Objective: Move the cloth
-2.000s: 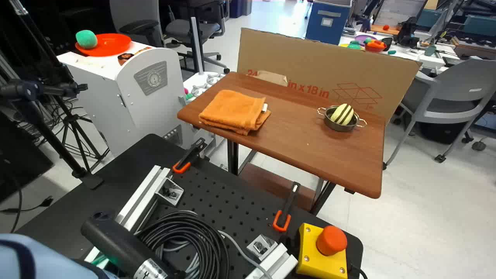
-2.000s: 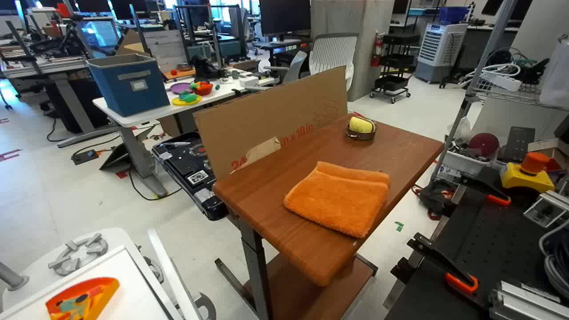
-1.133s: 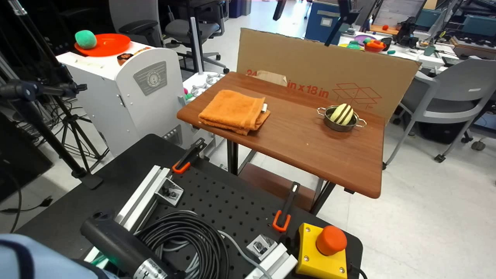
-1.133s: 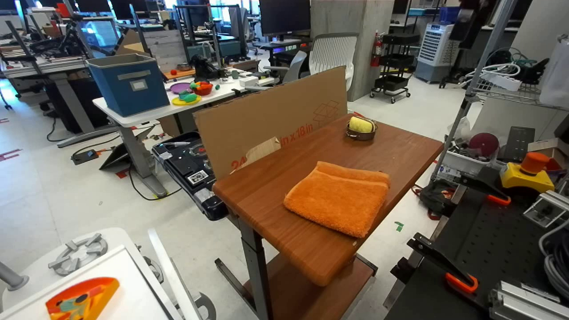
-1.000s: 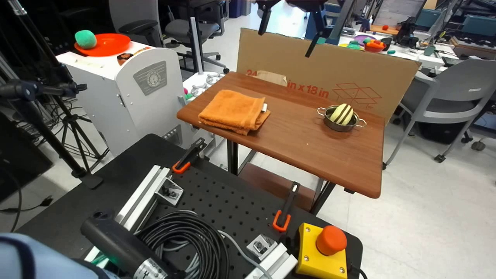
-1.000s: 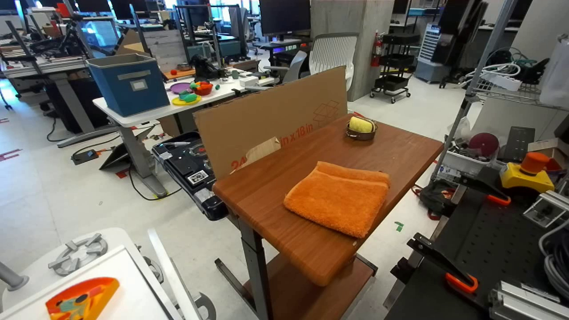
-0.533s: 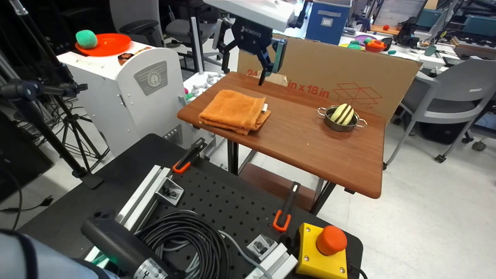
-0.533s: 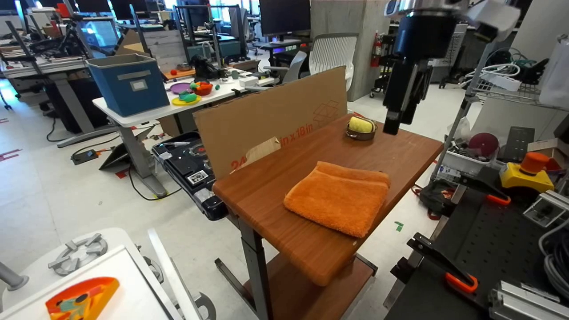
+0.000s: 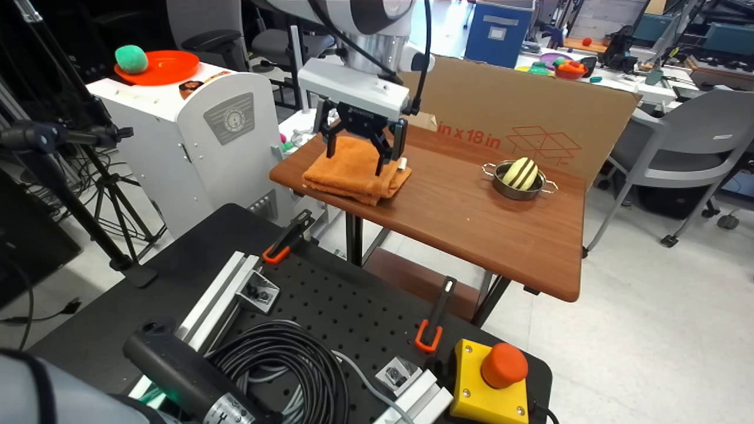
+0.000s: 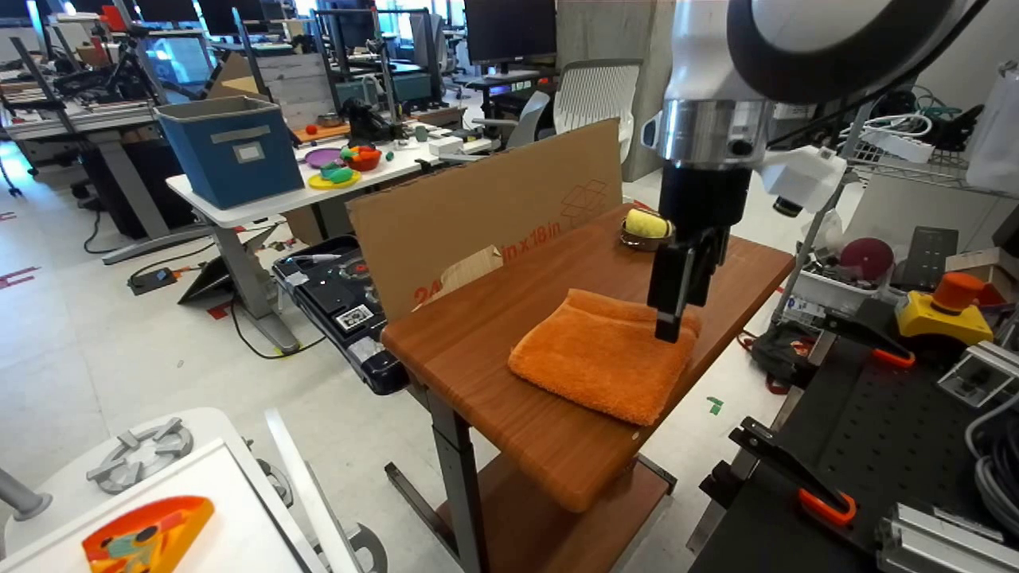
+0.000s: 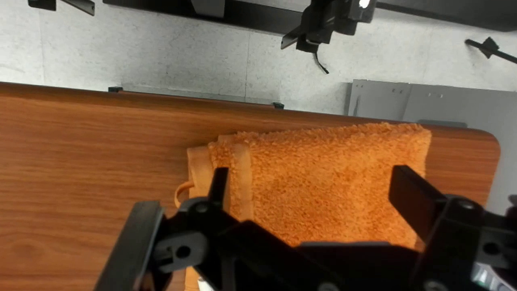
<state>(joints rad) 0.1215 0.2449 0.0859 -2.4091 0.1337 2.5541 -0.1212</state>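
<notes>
The orange cloth lies folded near an end of the brown table, close to a long edge. Over it the gripper points down, its fingers spread wide; in the wrist view most of the cloth's width shows in the gap between them. The tips hang clear above the fabric. Toward the table's opposite end, well apart from the cloth, a small two-handled pan stands upright, and a rounded yellow object with dark stripes rests in it, bulging above the rim. A cardboard panel stands on edge along the table's opposite long side. Beyond that, in an exterior view, a white desk carries a blue bin, its inside hidden from this angle, and an orange-red bowl with pieces in it too small to make out. Near the bowl are a purple plate and a yellow plate bearing a green piece. Off on a white cabinet sits a red plate, with a green ball at its rim; on it or just beside it, I can't say.
</notes>
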